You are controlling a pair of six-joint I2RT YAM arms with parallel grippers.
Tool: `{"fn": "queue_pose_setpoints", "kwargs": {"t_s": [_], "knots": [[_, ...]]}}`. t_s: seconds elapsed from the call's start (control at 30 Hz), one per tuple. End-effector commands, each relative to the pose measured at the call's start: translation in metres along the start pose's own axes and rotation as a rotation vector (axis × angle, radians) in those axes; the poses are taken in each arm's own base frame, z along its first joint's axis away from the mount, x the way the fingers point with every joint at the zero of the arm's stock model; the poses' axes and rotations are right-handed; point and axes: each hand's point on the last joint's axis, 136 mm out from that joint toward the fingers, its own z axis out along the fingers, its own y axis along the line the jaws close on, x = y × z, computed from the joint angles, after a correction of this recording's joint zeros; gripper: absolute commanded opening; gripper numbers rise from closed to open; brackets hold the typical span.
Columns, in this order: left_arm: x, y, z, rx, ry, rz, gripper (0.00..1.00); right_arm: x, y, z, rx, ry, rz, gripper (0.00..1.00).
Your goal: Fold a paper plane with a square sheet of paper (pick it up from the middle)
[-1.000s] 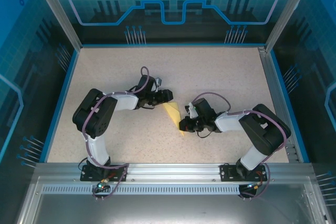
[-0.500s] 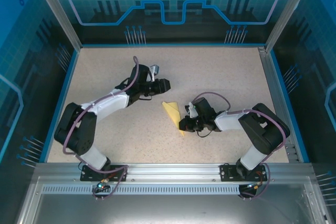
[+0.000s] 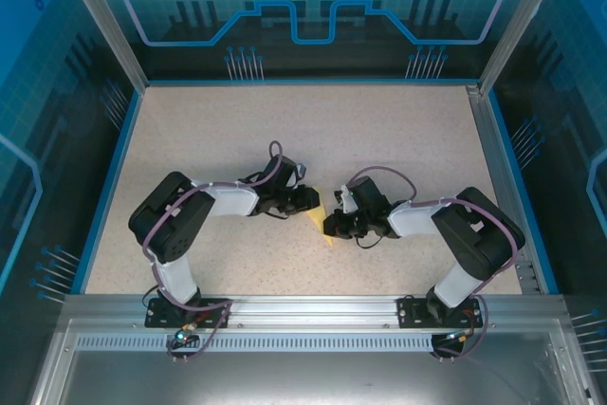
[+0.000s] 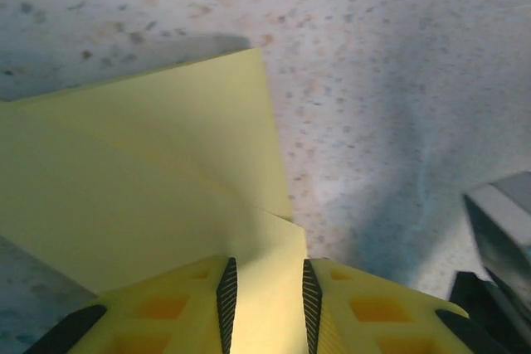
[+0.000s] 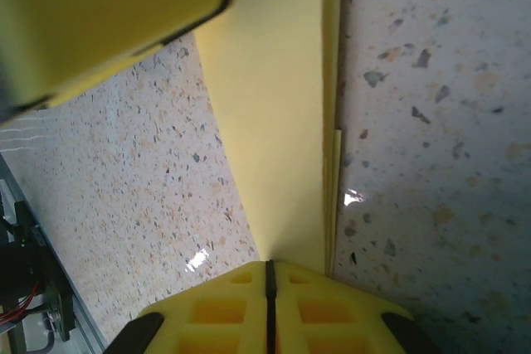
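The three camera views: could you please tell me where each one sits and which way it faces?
Top external: above and behind the bases, facing down at the table; left arm and right arm meet at the square sheet of paper.
Left wrist: on the left arm, facing down along the left jaws, slightly apart, at the folded sheet.
Right wrist: on the right arm, facing along the right jaws, shut on the sheet's folded edge.
Shared: all three show the yellow sheet on the speckled table.

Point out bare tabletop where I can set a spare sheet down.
Bare table along the far blue edge, and the near strip between the arm bases. Crowded at centre, where left gripper and right gripper meet at the paper.
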Motion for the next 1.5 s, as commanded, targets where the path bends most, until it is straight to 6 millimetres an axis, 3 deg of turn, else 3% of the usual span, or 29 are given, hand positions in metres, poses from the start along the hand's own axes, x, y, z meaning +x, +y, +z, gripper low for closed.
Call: {"fn": "queue_pose_setpoints", "kwargs": {"t_s": [0.0, 0.13, 0.27, 0.4, 0.77, 0.87, 1.1, 1.3, 1.47], "knots": [[-0.008, 0.018, 0.007, -0.085, -0.033, -0.014, 0.3, 0.037, -0.034, -0.003, 0.137, 0.106, 0.091, 0.09], [-0.001, 0.035, 0.011, -0.137, -0.019, -0.022, 0.29, 0.025, -0.015, -0.008, 0.097, 0.085, 0.06, 0.1], [0.005, 0.039, 0.014, -0.133, -0.004, -0.033, 0.29, 0.007, 0.014, -0.011, 0.047, 0.051, 0.008, 0.11], [0.007, 0.039, 0.016, -0.12, 0.005, -0.046, 0.29, -0.01, 0.03, -0.006, 0.029, 0.032, 0.002, 0.1], [0.007, 0.032, 0.017, -0.087, 0.012, -0.057, 0.29, -0.034, 0.029, 0.019, 0.022, -0.019, 0.061, 0.11], [0.006, 0.031, 0.015, -0.086, 0.009, -0.056, 0.29, -0.022, 0.012, 0.022, 0.117, 0.022, 0.063, 0.11], [0.004, 0.036, 0.013, -0.12, 0.001, -0.052, 0.29, 0.041, -0.03, 0.013, 0.199, 0.146, 0.084, 0.11], [0.004, 0.04, 0.014, -0.129, 0.0, -0.059, 0.28, 0.07, -0.039, 0.001, 0.169, 0.161, 0.1, 0.12], [0.005, 0.039, 0.014, -0.125, 0.0, -0.055, 0.28, 0.08, -0.042, -0.014, 0.189, 0.166, 0.069, 0.14]]}}
